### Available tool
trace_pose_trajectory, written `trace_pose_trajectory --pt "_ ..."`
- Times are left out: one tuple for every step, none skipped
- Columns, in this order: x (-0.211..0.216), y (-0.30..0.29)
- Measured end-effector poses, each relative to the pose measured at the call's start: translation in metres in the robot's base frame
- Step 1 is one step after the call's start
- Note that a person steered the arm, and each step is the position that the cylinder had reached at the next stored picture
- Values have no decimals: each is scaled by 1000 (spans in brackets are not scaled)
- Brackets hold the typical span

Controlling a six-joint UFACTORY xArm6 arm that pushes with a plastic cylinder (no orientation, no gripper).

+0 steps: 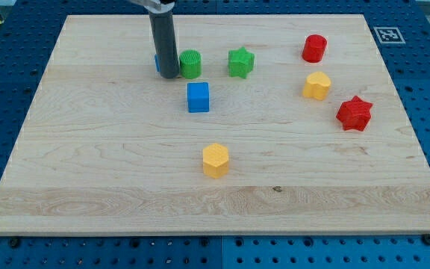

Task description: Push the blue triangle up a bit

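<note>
The counter [88, 164] is pale wood with thin grain lines, smooth and a little shiny. The red star [354, 113], yellow block [216, 160] and blue cube [198, 97] look like matt plastic. The rod [164, 45] is dark and dull grey.

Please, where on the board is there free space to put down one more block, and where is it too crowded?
Free: the view's left side, left of my tip; the whole bottom strip below the yellow hexagon. Crowded: the top middle, where the blue triangle is mostly hidden behind the rod, beside the green cylinder, green star and blue cube; also the right cluster around the red star.
</note>
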State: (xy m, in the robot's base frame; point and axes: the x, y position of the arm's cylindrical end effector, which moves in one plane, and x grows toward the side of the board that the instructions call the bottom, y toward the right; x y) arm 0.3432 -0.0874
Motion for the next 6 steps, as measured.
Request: trace_pose_trajectory --pt "-24 -7" --pt "-37 -4" --pt "-37 25" --pt "-37 68" --pt "-39 71" --pt "-39 45"
